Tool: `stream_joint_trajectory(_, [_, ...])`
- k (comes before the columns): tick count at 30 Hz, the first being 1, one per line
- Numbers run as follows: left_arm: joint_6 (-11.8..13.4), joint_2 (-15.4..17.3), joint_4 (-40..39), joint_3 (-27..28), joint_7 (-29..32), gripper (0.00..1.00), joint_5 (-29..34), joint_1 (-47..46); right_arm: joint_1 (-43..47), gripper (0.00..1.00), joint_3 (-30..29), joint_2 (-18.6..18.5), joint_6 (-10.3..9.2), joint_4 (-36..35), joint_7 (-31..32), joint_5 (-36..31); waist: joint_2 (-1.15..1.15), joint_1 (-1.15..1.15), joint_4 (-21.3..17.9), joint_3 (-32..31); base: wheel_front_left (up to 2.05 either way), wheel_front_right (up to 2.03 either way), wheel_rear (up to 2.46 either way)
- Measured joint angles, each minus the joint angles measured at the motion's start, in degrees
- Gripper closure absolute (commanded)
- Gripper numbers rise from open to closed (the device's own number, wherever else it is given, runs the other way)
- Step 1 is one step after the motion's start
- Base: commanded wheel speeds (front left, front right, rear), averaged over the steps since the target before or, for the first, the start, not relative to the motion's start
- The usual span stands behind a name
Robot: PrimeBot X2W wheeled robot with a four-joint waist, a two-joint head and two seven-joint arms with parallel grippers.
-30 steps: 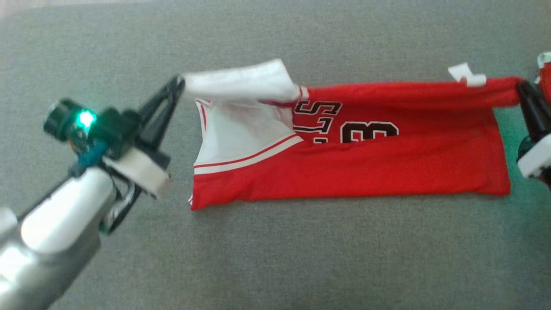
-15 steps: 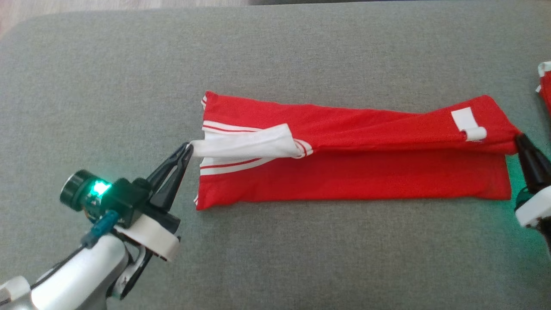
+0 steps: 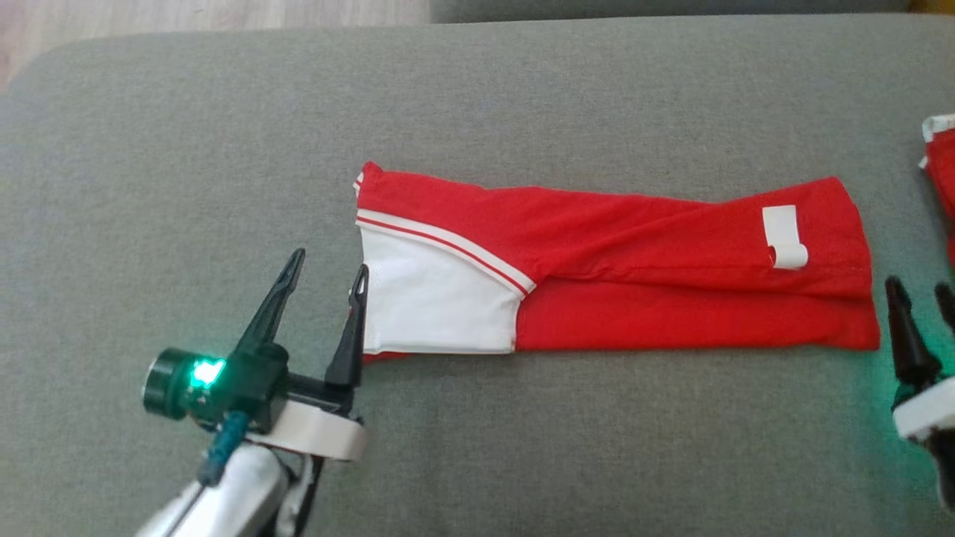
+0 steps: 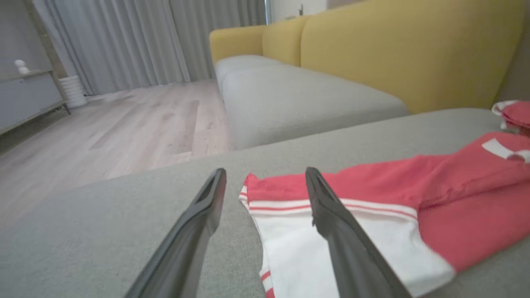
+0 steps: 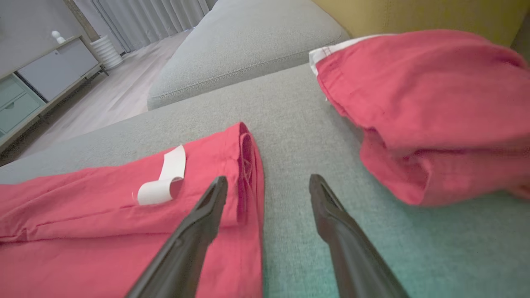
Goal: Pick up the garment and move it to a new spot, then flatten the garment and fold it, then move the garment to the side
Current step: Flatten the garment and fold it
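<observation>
Head view: garment (image 3: pixel 634 246) lies as a long folded strip mid grey cushion (image 3: pixel 522 89). Left gripper (image 3: pixel 330 262) is beside its near-left white end, right gripper (image 3: pixel 918 287) by its near-right corner. Both are spread wide and empty. Folding step, lengthwise fold looks done. Next, probably: pinch one end and carry it over the other.

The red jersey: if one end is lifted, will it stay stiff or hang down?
Probably floppy: the jersey lies in soft, creased layers, so it would sag. Likely light, since the cloth looks thin. The fold may slide open.
</observation>
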Motion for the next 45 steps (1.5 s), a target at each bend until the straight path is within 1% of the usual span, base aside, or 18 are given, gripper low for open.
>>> stream_joint_trajectory(3, [3.2, -3.9, -2.8, 4.9, -0.1, 0.0, 4.6, 3.8, 2.7, 0.0, -2.8, 2.3, 0.0, 0.0, 0.0, -1.2, 0.0, 0.0, 0.8, -0.5, 0.0, 0.0, 0.0])
stream_joint_trajectory(8, [6.2, -9.7, -5.4, 9.5, -0.1, 0.0, 13.3, 10.6, 2.1, 0.0, -6.8, 5.2, 0.0, 2.8, 3.4, -4.1, 0.0, 0.0, 3.0, -1.1, 0.0, 0.0, 0.0])
stream_joint_trajectory(10, [7.0, -11.9, -6.6, 10.4, -0.1, 0.0, 16.7, 12.5, 1.4, 0.0, -8.3, 6.2, 0.0, 5.4, 5.1, -5.4, 0.0, 0.0, 4.1, -1.4, 0.0, 0.0, 0.0])
stream_joint_trajectory(14, [6.8, -15.9, -8.0, 11.4, -0.1, 0.0, 21.1, 15.3, 0.5, 0.0, -10.9, 8.0, 0.0, 10.1, 8.7, -7.0, 0.0, 0.0, 6.1, -1.9, 0.0, 0.0, 0.0])
stream_joint_trajectory(15, [6.3, -16.5, -8.0, 11.7, -0.1, 0.0, 21.9, 15.9, 0.1, 0.07, -11.5, 8.3, 0.0, 10.8, 9.4, -7.1, 0.0, 0.0, 6.6, -2.0, 0.0, 0.0, 0.0])
stream_joint_trajectory(16, [5.8, -17.0, -8.0, 11.8, -0.1, 0.0, 22.6, 16.4, -0.3, 0.51, -11.8, 8.4, 0.0, 11.1, 10.2, -7.1, 0.0, 0.0, 7.0, -2.1, 0.0, 0.0, 0.0])
stream_joint_trajectory(17, [4.9, -17.7, -8.0, 12.3, -0.2, 0.0, 23.7, 17.0, -0.7, 1.0, -12.0, 8.5, 0.0, 11.0, 11.9, -7.0, 0.0, 0.0, 7.5, -2.4, 0.0, 0.0, 0.0])
stream_joint_trajectory(19, [4.3, -18.4, -7.9, 13.3, -0.2, 0.0, 24.6, 17.5, -0.8, 1.0, -11.6, 8.7, 0.0, 10.3, 13.4, -6.9, 0.0, 0.0, 7.7, -2.8, 0.0, 0.0, 0.0])
stream_joint_trajectory(21, [3.8, -18.7, -7.9, 14.2, -0.2, 0.0, 25.4, 17.6, -0.6, 1.0, -11.6, 8.9, 0.0, 9.7, 13.6, -6.9, 0.0, 0.0, 7.8, -3.2, 0.0, 0.0, 0.0])
stream_joint_trajectory(25, [2.3, -19.0, -7.8, 16.5, -0.2, 0.0, 26.2, 18.1, 0.9, 1.0, -14.1, 8.2, 0.0, 9.1, 12.9, -6.8, 0.0, 0.0, 7.4, -4.3, 0.0, 0.0, 0.0])
stream_joint_trajectory(29, [1.3, -19.3, -7.4, 18.0, -0.2, 0.0, 26.7, 20.3, 1.6, 1.0, -17.5, 4.4, 0.0, 7.8, 13.3, -6.3, 0.0, 0.0, 6.5, -5.5, 0.0, 0.0, 0.0])
stream_joint_trajectory(30, [1.3, -19.3, -7.4, 18.0, -0.2, 0.0, 26.7, 20.3, 1.6, 1.0, -17.5, 4.4, 0.0, 7.8, 13.3, -6.3, 0.0, 0.0, 6.5, -5.5, 0.0, 0.0, 0.0])
stream_joint_trajectory(32, [0.4, -19.5, -7.2, 18.6, -0.2, 0.0, 27.0, 21.1, 1.4, 1.0, -19.3, 2.5, 0.0, 5.5, 14.4, -5.1, 0.0, 0.0, 6.0, -6.2, 0.0, 0.0, 0.0])
stream_joint_trajectory(35, [-0.6, -19.8, -6.9, 19.3, -0.2, 0.0, 27.2, 21.8, 1.4, 1.0, -19.8, 1.0, 0.0, -0.1, 16.4, -3.8, 0.0, 0.0, 5.3, -7.3, 0.0, 0.0, 0.0])
stream_joint_trajectory(39, [-2.2, -20.4, -6.0, 19.4, -0.2, 0.0, 27.8, 22.1, 1.1, 1.0, -19.4, 1.5, 0.0, -11.4, 20.8, -2.2, 0.0, 0.0, 5.3, -8.4, 0.0, 0.0, 0.0])
stream_joint_trajectory(42, [-3.2, -20.9, -5.4, 19.5, -0.2, 0.0, 27.8, 22.2, 1.0, 1.0, -18.3, 4.3, 0.0, -20.0, 24.1, -2.4, 0.0, 0.0, 5.7, -9.1, 0.0, 0.0, 0.0])
stream_joint_trajectory(45, [-4.2, -21.6, -4.9, 19.5, -0.2, 0.0, 27.9, 22.2, 1.0, 1.0, -16.0, 8.5, 0.0, -26.4, 28.2, -2.5, 0.0, 0.0, 6.7, -9.4, 0.0, 0.0, 0.0])
